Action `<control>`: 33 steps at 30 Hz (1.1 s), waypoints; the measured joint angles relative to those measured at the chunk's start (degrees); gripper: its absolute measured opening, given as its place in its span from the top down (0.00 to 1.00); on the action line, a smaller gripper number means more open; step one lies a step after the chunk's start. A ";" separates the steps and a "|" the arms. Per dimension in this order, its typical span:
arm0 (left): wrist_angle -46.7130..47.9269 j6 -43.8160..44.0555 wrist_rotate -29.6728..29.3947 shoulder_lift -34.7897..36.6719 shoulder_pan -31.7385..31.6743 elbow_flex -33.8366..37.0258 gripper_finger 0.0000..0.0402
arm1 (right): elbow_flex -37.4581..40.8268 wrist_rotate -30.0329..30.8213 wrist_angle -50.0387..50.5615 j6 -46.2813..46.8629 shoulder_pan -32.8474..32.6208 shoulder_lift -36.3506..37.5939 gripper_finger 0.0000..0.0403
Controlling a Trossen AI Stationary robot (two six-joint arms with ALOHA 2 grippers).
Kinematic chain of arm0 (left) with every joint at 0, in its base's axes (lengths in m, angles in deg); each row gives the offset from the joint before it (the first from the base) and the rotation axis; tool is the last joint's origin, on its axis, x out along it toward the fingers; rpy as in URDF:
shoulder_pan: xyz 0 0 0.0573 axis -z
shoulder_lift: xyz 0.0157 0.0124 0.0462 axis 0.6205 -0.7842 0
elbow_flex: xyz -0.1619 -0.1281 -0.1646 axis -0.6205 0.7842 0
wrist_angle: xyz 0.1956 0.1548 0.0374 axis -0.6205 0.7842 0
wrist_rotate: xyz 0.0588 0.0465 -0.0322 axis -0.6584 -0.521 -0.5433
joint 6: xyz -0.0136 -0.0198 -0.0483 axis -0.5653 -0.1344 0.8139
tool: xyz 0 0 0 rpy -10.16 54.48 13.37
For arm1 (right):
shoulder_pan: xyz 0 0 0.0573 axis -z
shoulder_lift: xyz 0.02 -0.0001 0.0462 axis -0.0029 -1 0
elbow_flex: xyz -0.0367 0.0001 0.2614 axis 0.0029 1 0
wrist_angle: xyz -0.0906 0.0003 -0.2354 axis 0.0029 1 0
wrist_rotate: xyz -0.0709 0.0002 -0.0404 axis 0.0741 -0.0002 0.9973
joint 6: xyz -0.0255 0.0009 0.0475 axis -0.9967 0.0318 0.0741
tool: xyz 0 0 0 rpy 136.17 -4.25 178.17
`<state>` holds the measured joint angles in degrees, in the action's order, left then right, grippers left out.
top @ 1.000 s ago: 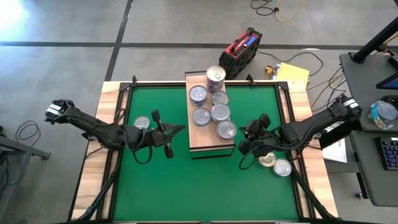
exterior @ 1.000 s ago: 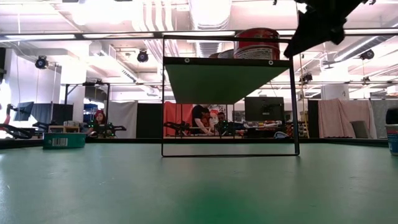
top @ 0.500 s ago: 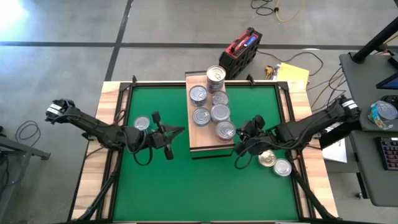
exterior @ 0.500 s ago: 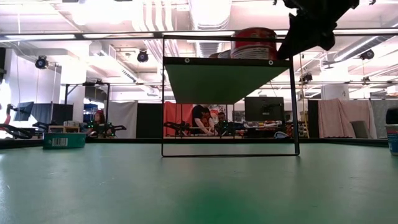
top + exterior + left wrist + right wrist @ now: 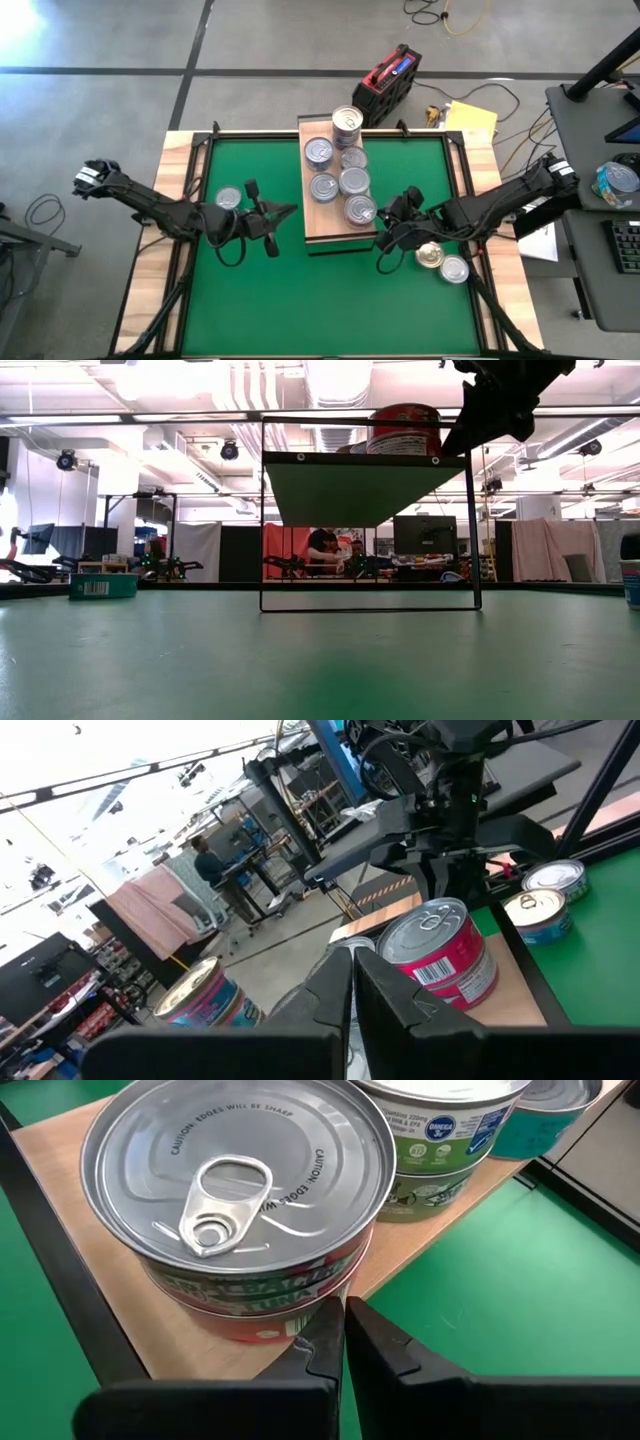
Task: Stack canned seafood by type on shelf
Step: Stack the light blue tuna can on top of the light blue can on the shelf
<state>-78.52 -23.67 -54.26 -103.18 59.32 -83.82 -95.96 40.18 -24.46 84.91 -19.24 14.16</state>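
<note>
Right tool, fingers together, reaches can at shelf edge

The high view looks straight down on the whole desk. The low view looks level across it, under the shelf. Each wrist view looks closely past its own fingers at the shelf's cans.

Both hands shut — raised, apart
</note>
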 joint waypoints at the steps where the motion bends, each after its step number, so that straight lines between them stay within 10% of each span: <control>1: 0.28 0.31 0.00 0.00 0.00 0.00 1.00 | 0.00 0.00 0.01 -0.22 0.00 0.00 0.98; 18: 16.92 24.09 0.06 -10.25 8.57 0.07 1.00 | 1.30 -0.09 15.21 11.15 -5.00 2.64 0.98; 33: 12.47 32.90 1.60 -21.62 10.16 0.11 1.00 | 12.07 0.31 -1.81 16.06 -11.45 2.49 0.98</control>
<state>-66.05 9.23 -52.66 -124.80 69.49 -83.71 -83.90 40.49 -26.27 100.97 -30.69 16.65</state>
